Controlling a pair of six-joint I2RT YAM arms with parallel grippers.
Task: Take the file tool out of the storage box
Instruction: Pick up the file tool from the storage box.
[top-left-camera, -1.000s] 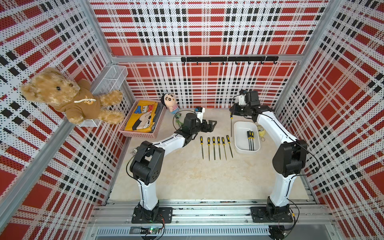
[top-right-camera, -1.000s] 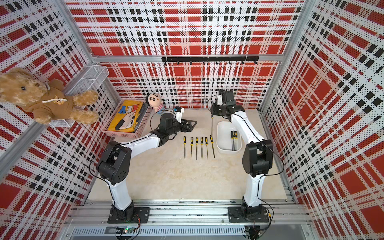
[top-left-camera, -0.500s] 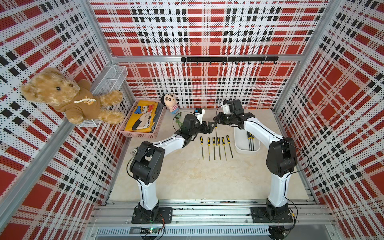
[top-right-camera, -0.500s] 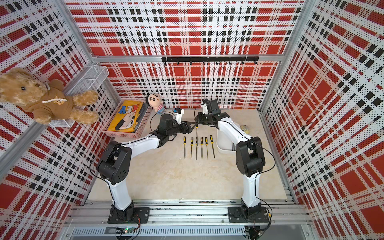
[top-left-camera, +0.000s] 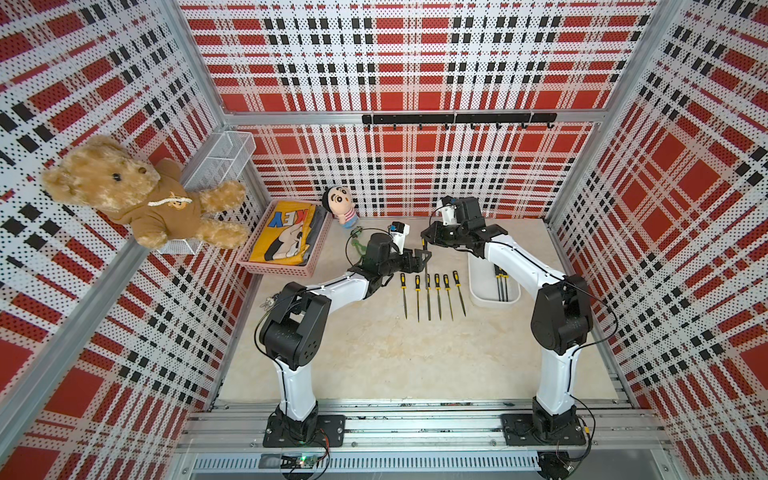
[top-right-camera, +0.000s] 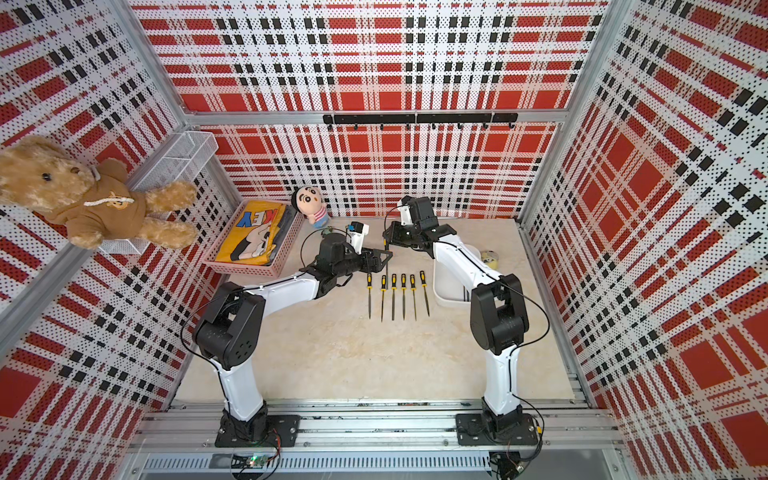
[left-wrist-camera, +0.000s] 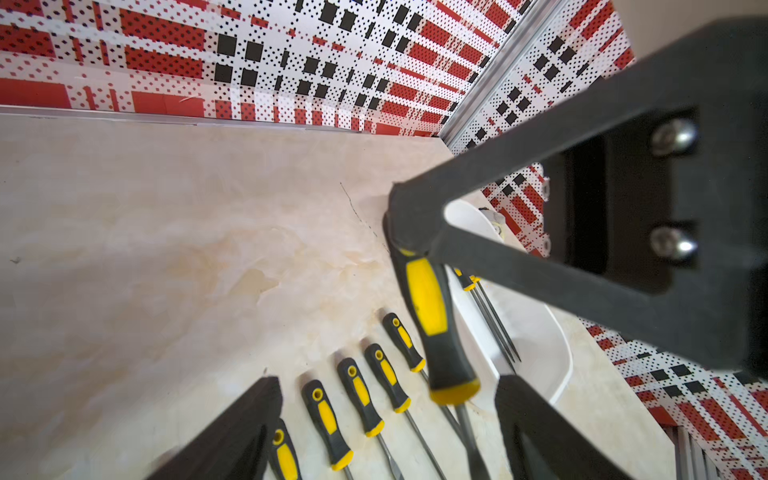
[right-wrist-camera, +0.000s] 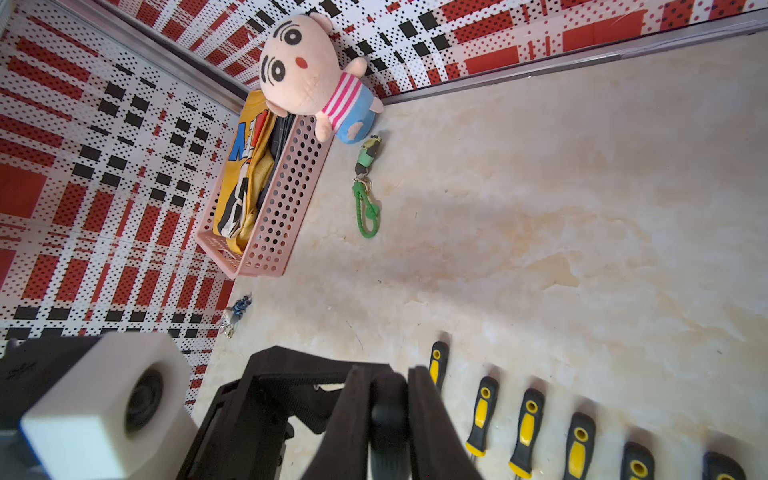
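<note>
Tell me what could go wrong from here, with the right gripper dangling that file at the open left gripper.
1. The right gripper pinches the file tool only at its handle's end, so it may swing or slip when the left gripper closes on it.
2. If dropped, it would likely hit the row of files on the table below and scatter them.

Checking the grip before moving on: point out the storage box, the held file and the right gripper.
storage box (top-left-camera: 485, 291): a top view, bare floor.
held file (left-wrist-camera: 428, 307): left wrist view, yellow handle patch.
right gripper (top-left-camera: 424, 243): a top view, between fingertips.
</note>
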